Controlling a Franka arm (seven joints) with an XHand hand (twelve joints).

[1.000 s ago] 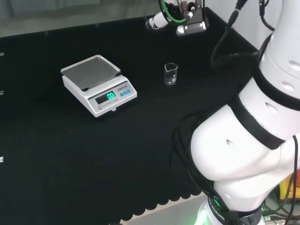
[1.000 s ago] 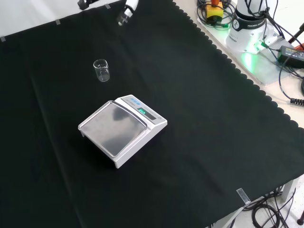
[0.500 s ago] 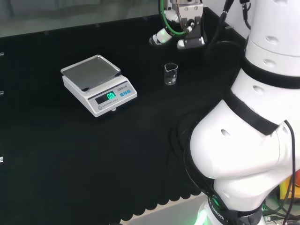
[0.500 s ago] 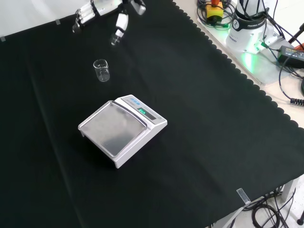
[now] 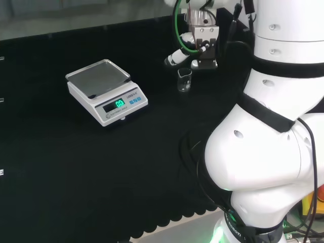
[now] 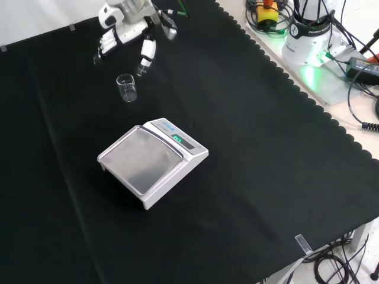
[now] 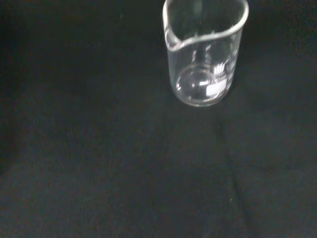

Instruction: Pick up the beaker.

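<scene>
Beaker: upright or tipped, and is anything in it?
Upright and empty. The beaker stands on its base on the black cloth, rim up, and its bare bottom shows through the clear glass.

Bare cloth (image 6: 195, 71) around beaker (image 6: 126, 87)

Arm (image 5: 263, 152) is showing glossy white rounded links, black bands ringing the joints. Black cables are running along the links; a green cable (image 5: 176, 30) is looping at the wrist beside a grey metal bracket. Hand (image 6: 127, 32) is presenting white finger segments with black joints. Base is glowing green
</scene>
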